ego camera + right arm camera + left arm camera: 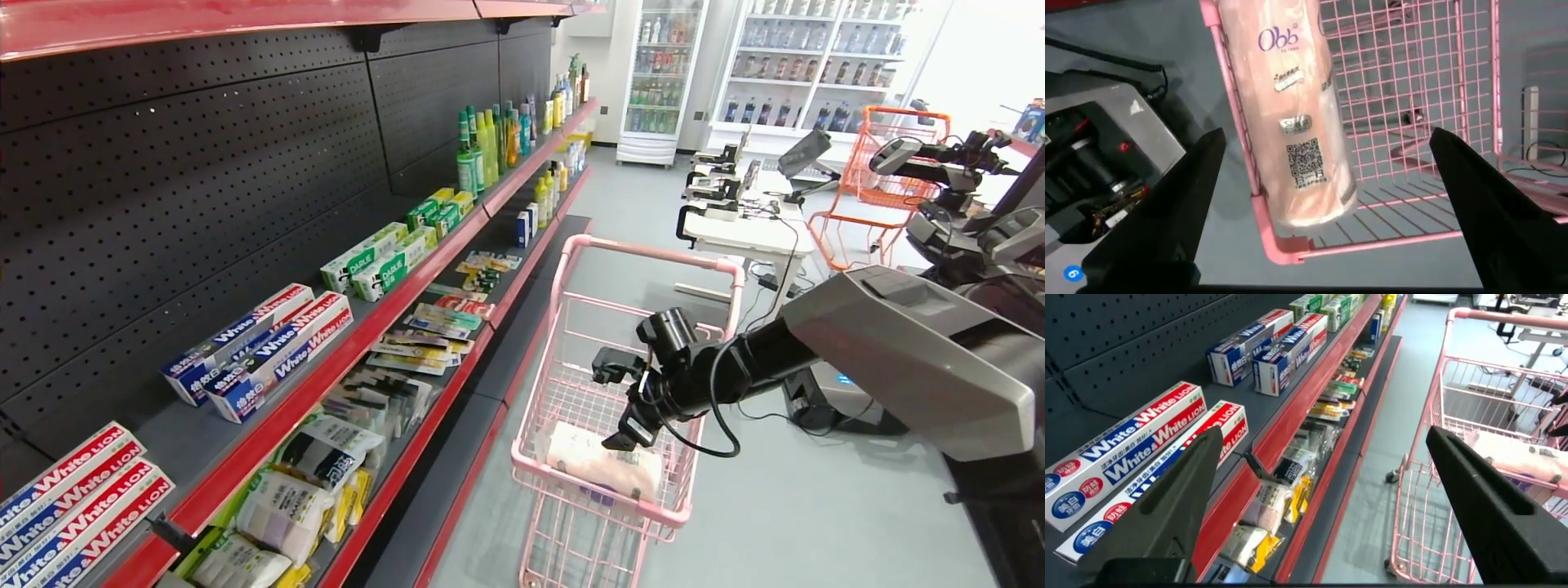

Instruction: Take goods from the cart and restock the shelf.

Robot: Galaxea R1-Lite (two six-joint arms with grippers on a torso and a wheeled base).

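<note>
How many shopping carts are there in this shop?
2. A pink cart stands close by, beside the shelf; an orange cart stands farther back, near the drinks display. More may be hidden out of view.

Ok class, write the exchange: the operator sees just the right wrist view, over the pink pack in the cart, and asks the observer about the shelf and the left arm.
Operator: Which side of the cart is the shelf?
Observer: The red-edged shelf runs along the pink shopping cart on the robot's left.
Operator: What's on it?
Observer: White toothpaste boxes lie along it.
Operator: And the left gripper?
Observer: The left gripper is open, close to the nearest toothpaste boxes.
</note>
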